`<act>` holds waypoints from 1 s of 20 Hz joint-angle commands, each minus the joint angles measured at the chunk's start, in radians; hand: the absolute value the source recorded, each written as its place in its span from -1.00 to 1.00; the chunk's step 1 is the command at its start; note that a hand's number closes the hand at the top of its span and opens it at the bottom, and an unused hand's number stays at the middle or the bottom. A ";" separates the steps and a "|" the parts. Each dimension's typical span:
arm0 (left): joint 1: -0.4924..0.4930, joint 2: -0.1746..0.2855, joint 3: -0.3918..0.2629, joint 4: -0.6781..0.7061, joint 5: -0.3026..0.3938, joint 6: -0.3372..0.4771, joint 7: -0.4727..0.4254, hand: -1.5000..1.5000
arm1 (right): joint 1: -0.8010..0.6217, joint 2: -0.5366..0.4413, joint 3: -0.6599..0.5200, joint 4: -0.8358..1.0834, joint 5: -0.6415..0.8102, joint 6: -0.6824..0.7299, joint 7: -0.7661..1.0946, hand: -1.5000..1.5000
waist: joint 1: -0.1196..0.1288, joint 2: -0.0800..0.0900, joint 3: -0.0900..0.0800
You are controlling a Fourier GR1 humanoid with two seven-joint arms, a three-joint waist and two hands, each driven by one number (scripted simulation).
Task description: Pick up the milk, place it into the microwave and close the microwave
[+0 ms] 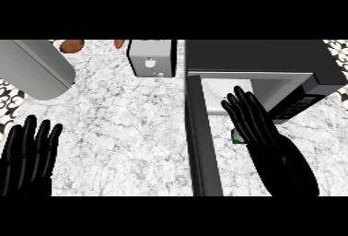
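Milk [236, 136], only a small green-and-white sliver of it, peeking out at the left edge of the right hand [253, 120], beside the open door [202, 138] and just in front of the mouth of the microwave [272, 57]. Inside the cavity or on the counter [136, 124] before it: impossible to tell, most of it hidden under the hand. Right hand flat and wide, fingers straight and pointing up into the pale opening, nothing curled round the milk; contact between palm and milk not visible. Door swung out toward the view's lower edge, seen edge-on as a long grey bar, just left of the right forearm. Left hand [28, 154] in the lower left corner, well apart from the microwave, fingers straight and up, resting, holding nothing. Along the counter's far side, a white boxy appliance [152, 57] just left of the microwave, a large grey cylinder [37, 69] in the upper left corner, and between them a brown item [71, 45] and a red-orange one [119, 43] at the top edge, too cut off to name.
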 commanded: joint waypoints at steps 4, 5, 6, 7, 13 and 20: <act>0.191 0.010 -0.032 -0.023 0.019 -0.031 -0.141 -1.00 | 0.072 0.006 0.047 0.017 0.106 -0.064 -0.086 -1.00 | -0.005 -0.001 0.000; 0.186 0.008 -0.045 -0.066 0.024 -0.025 -0.091 -1.00 | -0.036 0.006 0.051 0.024 0.106 -0.160 -0.004 -1.00 | -0.003 0.000 0.000; 0.239 0.020 -0.027 -0.030 0.057 -0.052 -0.163 -1.00 | 0.093 -0.034 0.015 -0.043 0.085 -0.072 -0.043 -1.00 | -0.006 -0.001 0.000; 0.193 -0.011 -0.073 -0.020 -0.019 -0.007 -0.151 -1.00 | 0.066 -0.032 -0.046 0.066 0.075 -0.060 -0.127 -1.00 | -0.006 0.001 0.001; 0.192 0.030 -0.018 -0.081 0.061 -0.042 -0.081 -1.00 | 0.060 -0.013 -0.047 0.138 0.118 -0.102 -0.154 -1.00 | -0.009 0.002 0.001; 0.367 0.040 -0.031 -0.107 0.081 -0.097 -0.215 -1.00 | 0.015 0.005 -0.101 0.325 0.118 -0.121 -0.229 -1.00 | -0.001 0.000 0.000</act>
